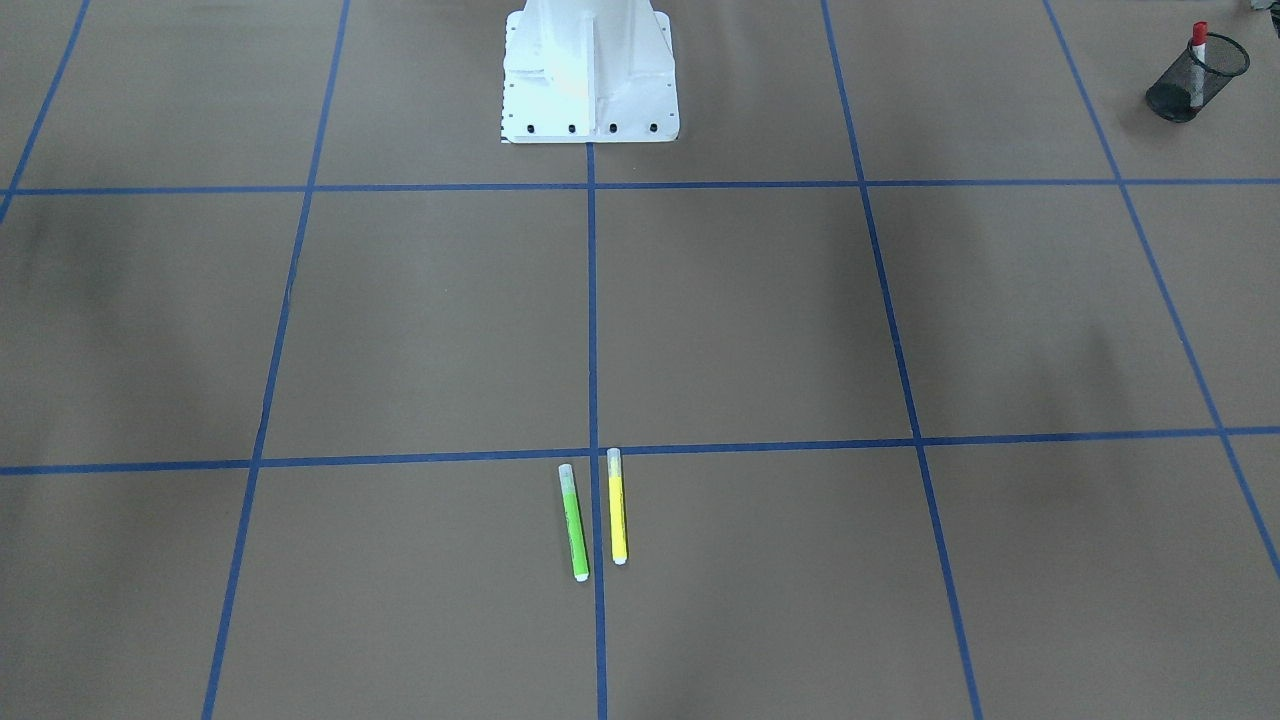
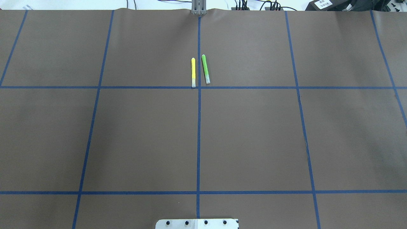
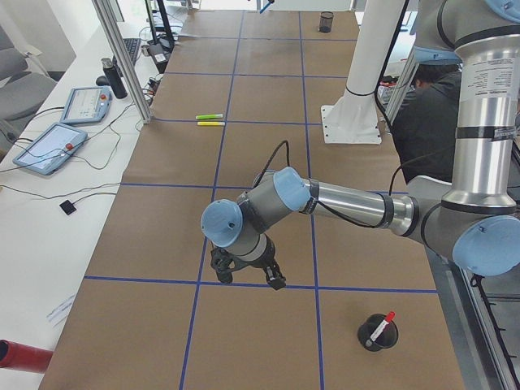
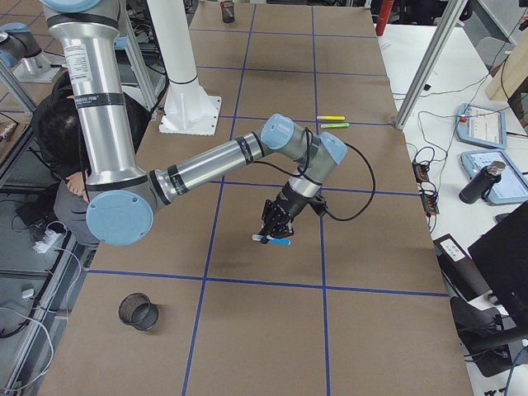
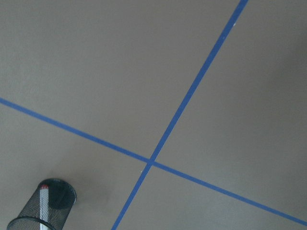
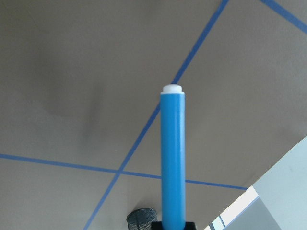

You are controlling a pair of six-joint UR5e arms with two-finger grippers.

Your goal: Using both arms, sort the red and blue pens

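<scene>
The red pen [image 1: 1197, 60], white with a red cap, stands in a black mesh cup [image 1: 1200, 80] at the table's end on my left; it also shows in the exterior left view as red pen [image 3: 381, 327] and in the left wrist view as red pen [image 5: 43, 201]. My left gripper [image 3: 248, 275] hovers over a tape crossing near that cup; it is open. My right gripper [image 4: 276, 233] is shut on the blue pen [image 6: 172, 163], held above the table with its white end pointing away from the gripper.
A green highlighter [image 2: 205, 69] and a yellow highlighter [image 2: 193, 72] lie side by side at the far middle of the table. An empty mesh cup [image 4: 139, 311] stands at the table's right end. The white robot base [image 1: 590, 75] and a seated person [image 4: 58, 140] are behind.
</scene>
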